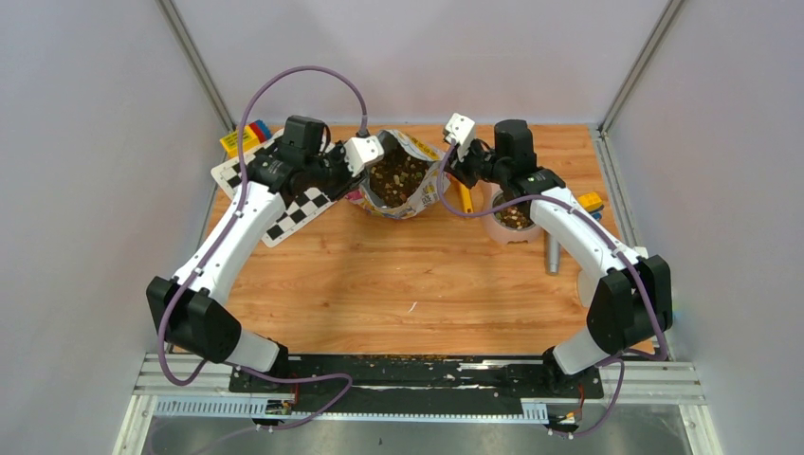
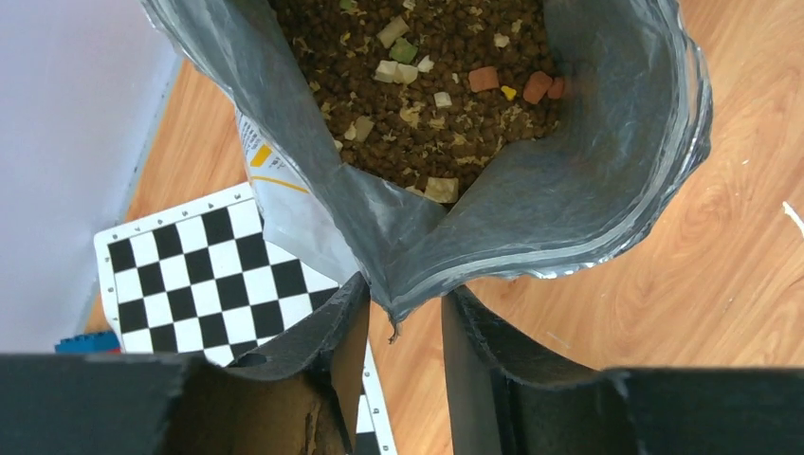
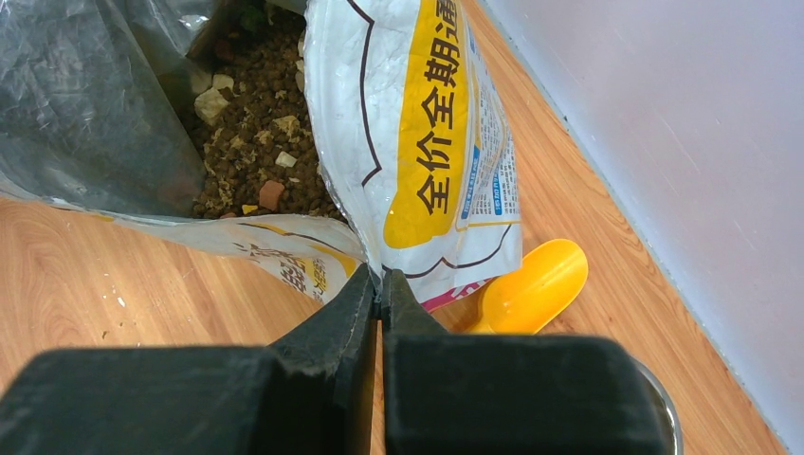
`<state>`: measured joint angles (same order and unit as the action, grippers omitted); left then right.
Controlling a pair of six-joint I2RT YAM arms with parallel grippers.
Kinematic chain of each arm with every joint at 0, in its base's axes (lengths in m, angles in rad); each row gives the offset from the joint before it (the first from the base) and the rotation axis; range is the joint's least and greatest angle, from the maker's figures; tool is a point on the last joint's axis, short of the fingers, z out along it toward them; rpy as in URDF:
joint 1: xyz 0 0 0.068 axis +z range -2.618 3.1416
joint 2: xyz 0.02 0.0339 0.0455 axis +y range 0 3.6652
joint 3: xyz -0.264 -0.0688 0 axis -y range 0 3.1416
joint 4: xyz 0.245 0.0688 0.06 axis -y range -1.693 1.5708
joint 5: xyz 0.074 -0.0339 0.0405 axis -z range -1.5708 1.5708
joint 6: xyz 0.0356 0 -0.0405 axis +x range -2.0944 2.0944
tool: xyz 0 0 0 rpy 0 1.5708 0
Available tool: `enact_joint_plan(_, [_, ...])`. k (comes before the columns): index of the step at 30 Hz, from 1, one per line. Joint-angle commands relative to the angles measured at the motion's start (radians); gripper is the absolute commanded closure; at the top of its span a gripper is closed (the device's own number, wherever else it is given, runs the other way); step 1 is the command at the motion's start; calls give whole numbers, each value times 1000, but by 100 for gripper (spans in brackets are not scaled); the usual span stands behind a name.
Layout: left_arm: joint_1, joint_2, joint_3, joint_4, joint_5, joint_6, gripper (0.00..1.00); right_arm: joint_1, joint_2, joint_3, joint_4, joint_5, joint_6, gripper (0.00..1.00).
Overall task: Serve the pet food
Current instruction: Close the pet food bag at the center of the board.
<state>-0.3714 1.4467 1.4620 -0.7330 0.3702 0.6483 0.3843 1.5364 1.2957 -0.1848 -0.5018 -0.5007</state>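
The pet food [image 1: 399, 174] is a heap of small brown pellets with pale and reddish bits, lying inside the open glossy bag [image 1: 403, 194] at the table's back middle. More pellets show in the pet food [image 2: 446, 85] seen from the left wrist. My left gripper [image 2: 403, 296] is at the bag's left corner, its jaws apart, and the folded grey corner of the bag [image 2: 408, 275] hangs between the fingertips. My right gripper [image 3: 380, 280] is shut on the bag's right edge seam [image 3: 374, 256]. A yellow scoop [image 3: 531, 289] lies on the wood just right of the bag.
A pale bowl [image 1: 513, 220] holding some pellets stands right of the bag, under the right arm. A checkerboard sheet [image 1: 284, 201] lies to the left under the left arm. A metal cylinder [image 1: 552, 256] and coloured blocks [image 1: 245, 137] lie near the edges.
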Motion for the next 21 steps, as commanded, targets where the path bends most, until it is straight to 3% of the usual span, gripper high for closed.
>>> enact_joint_plan(1, [-4,-4,52,9,1,-12,61,-15,-62,29,87,-9,21,100])
enact_joint_plan(9, [-4,-12,60,-20,-6,-1,57,-18,-60,43,86,4,37,100])
enact_joint_plan(13, [-6,-5,57,-21,-6,-3,72,-18,-63,47,87,-1,45,100])
enact_joint_plan(17, [-6,6,58,-15,-8,-12,97,-19,-72,45,85,-7,54,100])
enact_joint_plan(21, [-6,13,71,0,-13,-53,100,-19,-84,49,85,-13,69,100])
